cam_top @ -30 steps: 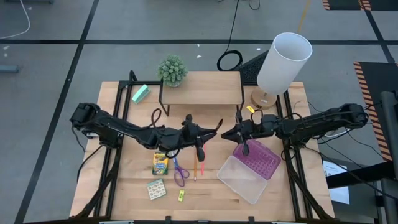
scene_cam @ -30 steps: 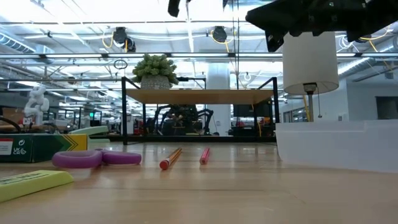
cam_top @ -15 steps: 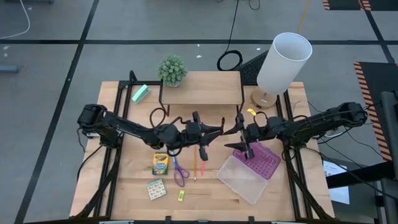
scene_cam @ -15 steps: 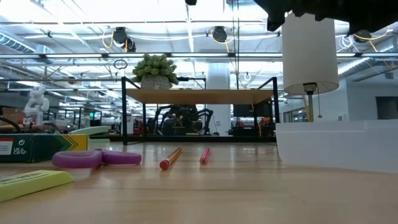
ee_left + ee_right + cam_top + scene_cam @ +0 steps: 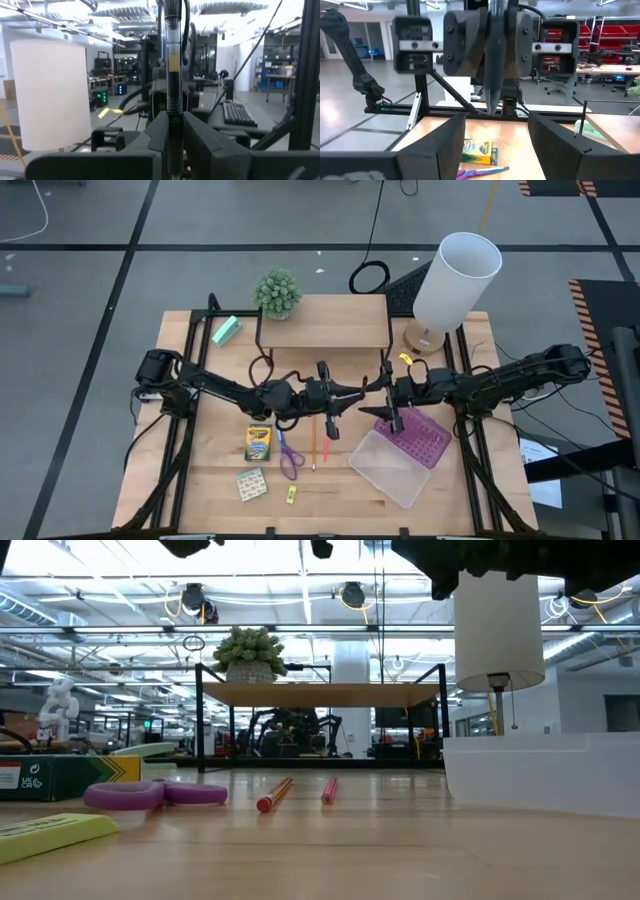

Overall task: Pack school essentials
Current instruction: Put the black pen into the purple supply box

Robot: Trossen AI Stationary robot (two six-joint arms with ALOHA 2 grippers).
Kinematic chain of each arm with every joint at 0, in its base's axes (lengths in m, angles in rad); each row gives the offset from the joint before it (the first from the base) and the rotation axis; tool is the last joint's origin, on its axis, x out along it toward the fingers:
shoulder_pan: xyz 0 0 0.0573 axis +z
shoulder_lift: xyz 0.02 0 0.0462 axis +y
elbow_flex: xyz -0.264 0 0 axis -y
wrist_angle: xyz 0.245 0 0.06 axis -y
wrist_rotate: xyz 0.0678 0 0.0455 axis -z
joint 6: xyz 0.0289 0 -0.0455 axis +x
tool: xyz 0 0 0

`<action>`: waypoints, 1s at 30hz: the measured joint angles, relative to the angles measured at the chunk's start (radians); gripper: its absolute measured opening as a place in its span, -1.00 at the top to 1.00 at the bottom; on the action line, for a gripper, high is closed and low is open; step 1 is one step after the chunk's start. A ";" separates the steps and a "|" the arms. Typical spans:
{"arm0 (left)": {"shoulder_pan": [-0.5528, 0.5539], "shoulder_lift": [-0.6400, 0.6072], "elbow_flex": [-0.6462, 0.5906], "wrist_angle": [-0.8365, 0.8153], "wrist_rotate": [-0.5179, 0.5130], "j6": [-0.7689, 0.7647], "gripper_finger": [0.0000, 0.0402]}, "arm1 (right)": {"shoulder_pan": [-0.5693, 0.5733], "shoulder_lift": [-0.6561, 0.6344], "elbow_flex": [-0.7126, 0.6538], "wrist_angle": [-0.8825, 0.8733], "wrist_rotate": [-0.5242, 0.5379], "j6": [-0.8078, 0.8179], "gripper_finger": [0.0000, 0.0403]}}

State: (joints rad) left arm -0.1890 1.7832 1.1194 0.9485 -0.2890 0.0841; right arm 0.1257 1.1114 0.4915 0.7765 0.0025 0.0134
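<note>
In the high view, the left claw (image 5: pixel 333 392) and the right claw (image 5: pixel 385 396) met above the middle of the wooden counter (image 5: pixel 330 490), and the left claw held a slim black pen (image 5: pixel 332 428) roughly upright. The yellow-green cardboard crayon box (image 5: pixel 258 442), the purple-handled scissors (image 5: pixel 290 459), the thin orange pencil (image 5: pixel 313 450), the greenish patterned card pack (image 5: pixel 251 483) and the tiny yellow piece (image 5: pixel 292 495) lay on the counter, all outside the clear plastic box (image 5: pixel 392 470) with its purple perforated lid (image 5: pixel 416 435). In the low view, the scissors, the orange pencil and a pink pencil (image 5: pixel 328 790) rested flat. The left wrist view showed its fingers (image 5: pixel 156 135) clamped on the pen. The right wrist view showed its fingers (image 5: pixel 442 140) apart, facing the left claw with the pen between. I judged the step to be a handover of the pen; next, the right claw should close on it before the left releases.
</note>
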 joint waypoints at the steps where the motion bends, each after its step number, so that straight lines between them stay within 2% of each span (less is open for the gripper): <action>1: 0.000 0.000 0.000 0.000 0.000 0.000 0.77 | 0.000 0.000 0.000 -0.002 0.000 -0.003 -0.04; 14: 0.000 -0.002 0.000 -0.015 0.000 0.017 0.77 | 0.000 0.000 0.000 -0.007 -0.003 -0.025 -0.04; 19: 0.000 -0.002 0.000 -0.067 0.000 0.035 0.77 | 0.000 0.000 0.000 0.015 -0.003 -0.026 -0.02; 30: 0.001 -0.002 0.000 -0.087 0.000 0.036 0.77 | 0.000 0.000 0.000 0.036 -0.003 -0.029 0.42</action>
State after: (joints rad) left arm -0.1883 1.7809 1.1194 0.8618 -0.2890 0.1200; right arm 0.1257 1.1114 0.4915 0.8128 -0.0006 -0.0158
